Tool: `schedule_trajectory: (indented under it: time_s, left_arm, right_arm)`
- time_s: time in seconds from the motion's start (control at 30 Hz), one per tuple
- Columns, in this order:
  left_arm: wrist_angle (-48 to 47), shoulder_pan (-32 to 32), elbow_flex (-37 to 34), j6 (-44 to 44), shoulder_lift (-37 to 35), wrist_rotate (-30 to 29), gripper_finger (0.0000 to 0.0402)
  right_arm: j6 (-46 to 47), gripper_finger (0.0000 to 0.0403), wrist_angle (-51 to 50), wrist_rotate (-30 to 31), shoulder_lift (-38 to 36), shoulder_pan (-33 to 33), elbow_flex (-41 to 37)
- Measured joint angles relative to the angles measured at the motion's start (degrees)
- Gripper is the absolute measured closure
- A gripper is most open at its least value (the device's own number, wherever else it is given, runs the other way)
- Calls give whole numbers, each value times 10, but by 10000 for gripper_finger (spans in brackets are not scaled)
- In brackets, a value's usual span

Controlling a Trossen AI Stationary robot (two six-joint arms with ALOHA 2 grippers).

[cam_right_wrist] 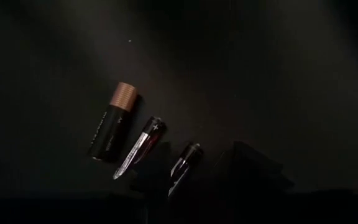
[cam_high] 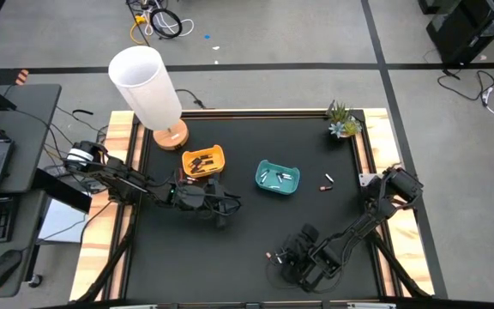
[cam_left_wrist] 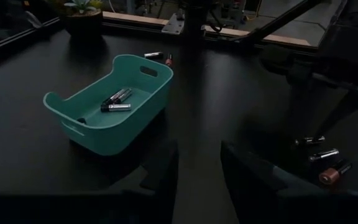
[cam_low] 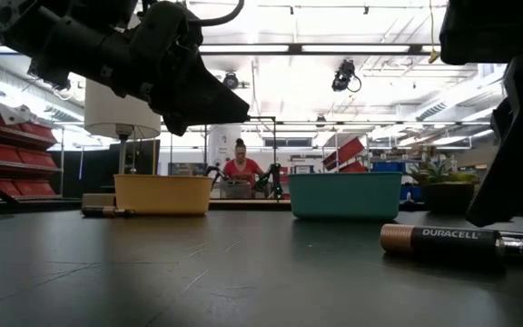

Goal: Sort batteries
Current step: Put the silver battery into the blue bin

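Three batteries lie near the table's near edge: a thick dark copper-topped one (cam_right_wrist: 114, 130) and two thin ones (cam_right_wrist: 140, 146) (cam_right_wrist: 185, 160). My right gripper (cam_right_wrist: 204, 171) hangs open over them, its fingers on either side of the second thin battery. The thick battery (cam_low: 439, 241) also shows in the low view. My left gripper (cam_left_wrist: 199, 180) is open and empty, hovering just near of the orange tray (cam_high: 202, 161), which holds dark batteries. The teal tray (cam_left_wrist: 114, 106) holds silver batteries (cam_left_wrist: 118, 99). Two more batteries (cam_high: 326, 182) lie right of it. My right gripper comes down from above with one dark finger (cam_right_wrist: 157, 174) close beside the thin battery's lower end (cam_right_wrist: 178, 174), which lies flat on the table. Whether the finger touches it I cannot tell.
A white-shaded lamp on a wooden base (cam_high: 170, 136) stands at the far left, beside the orange tray. A small potted plant (cam_high: 343, 120) sits in the far right corner. Wooden rails edge the black mat. Bare mat lies between the trays and the near edge.
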Motion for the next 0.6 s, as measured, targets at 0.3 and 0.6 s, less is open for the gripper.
schedule_trajectory:
  time_s: [0.3,0.6]
  left_arm:
    - [-2,0,0,0,0,0,265]
    - [-26,0,0,0,0,0,265]
  right_arm:
    - [-17,245,-2,-13,0,-11,0]
    - [0,245,-4,-35,0,-10,12]
